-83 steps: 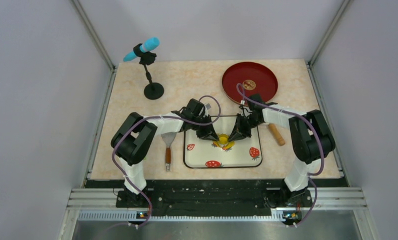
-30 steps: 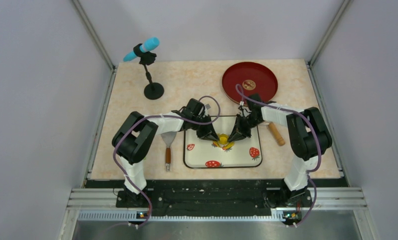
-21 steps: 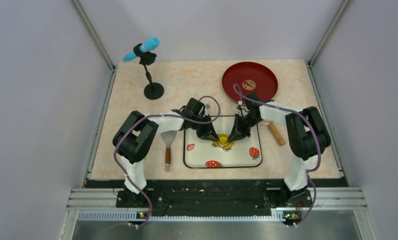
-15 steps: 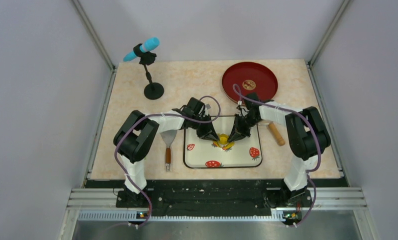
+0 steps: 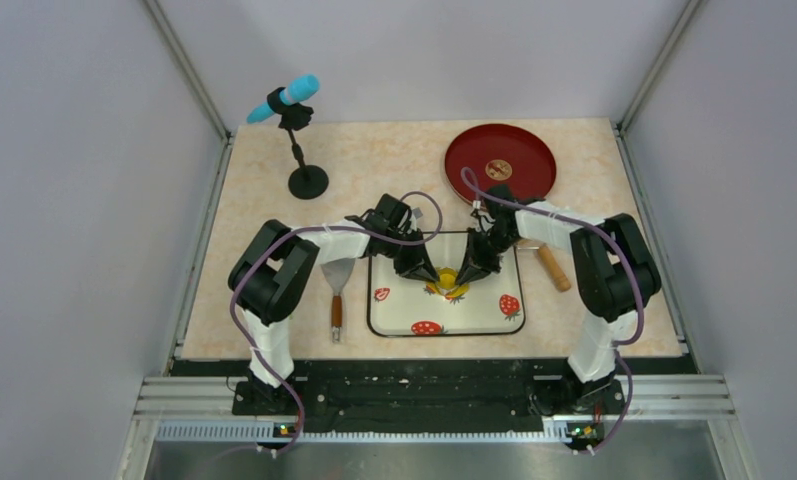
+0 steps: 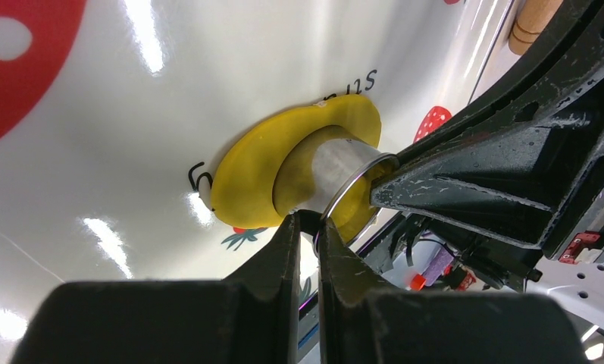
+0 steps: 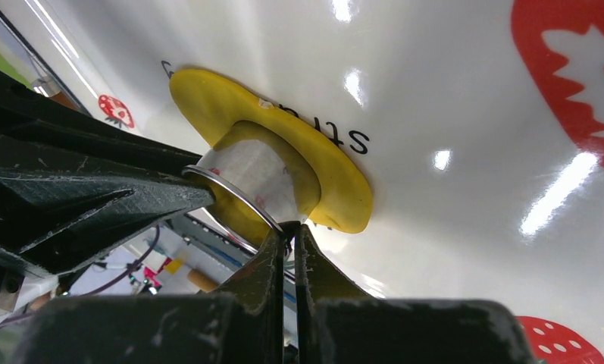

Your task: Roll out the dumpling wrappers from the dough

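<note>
Far on the left stands a blue microphone (image 5: 284, 98) on a black stand, and nearer, a metal spatula with a wooden handle (image 5: 336, 290) lies just left of the white rectangular tray with red strawberry prints (image 5: 474, 318). My left gripper (image 5: 421, 272) (image 6: 308, 220) pinches one side of the small shiny metal ring (image 6: 344, 171) (image 7: 245, 178), pressed into the flattened bright yellow dough (image 5: 446, 287) (image 6: 253, 174) (image 7: 336, 182) near the tray's middle. My right gripper (image 5: 462, 272) (image 7: 289, 231), fingers closed, pinches the ring's opposite rim. A tan wooden roller (image 5: 554, 268) lies right of the tray, with a round red plate (image 5: 474, 150) beyond it.
</note>
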You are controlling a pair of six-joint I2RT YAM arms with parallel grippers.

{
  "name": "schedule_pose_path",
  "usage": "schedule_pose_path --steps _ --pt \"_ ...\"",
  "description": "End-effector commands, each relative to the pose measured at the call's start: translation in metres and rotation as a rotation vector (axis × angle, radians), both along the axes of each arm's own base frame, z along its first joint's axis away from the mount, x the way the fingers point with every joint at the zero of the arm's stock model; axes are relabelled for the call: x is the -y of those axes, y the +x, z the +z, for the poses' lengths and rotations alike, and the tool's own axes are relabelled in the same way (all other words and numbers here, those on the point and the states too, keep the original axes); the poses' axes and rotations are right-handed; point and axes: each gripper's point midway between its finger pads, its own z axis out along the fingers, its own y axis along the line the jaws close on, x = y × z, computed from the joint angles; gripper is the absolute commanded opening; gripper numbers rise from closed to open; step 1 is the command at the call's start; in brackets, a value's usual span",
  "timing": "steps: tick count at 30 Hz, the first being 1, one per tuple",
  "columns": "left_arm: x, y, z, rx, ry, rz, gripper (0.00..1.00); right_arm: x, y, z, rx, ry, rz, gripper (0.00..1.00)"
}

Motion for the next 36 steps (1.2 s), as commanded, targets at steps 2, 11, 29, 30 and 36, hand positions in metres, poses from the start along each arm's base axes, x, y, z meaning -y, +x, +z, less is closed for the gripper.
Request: schedule_pose_path --steps 2,11,29,30,36 --pt "-0.045 -0.035 -0.087 -0.088 0.332 0.005 0.0 0.081 -0.033 -0.083 0.012 -0.545 0.155 0.0" --pt "-0.042 -0.021 -0.068 -0.028 0.346 -0.011 0.09 0.065 -0.007 -0.048 0.086 -0.503 0.169 0.02" --pt "-0.03 0.004 -0.016 0.085 0.315 -0.016 0.24 0.043 0.014 -0.004 0.171 -0.42 0.168 0.2" --pt "-0.029 0.005 -0.013 0.094 0.307 -0.018 0.25 0.042 0.015 -0.001 0.175 -0.419 0.168 0.2" --pt "-0.015 0.015 0.019 0.171 0.216 -0.023 0.33 0.039 0.022 0.014 0.206 -0.405 0.159 0.32"
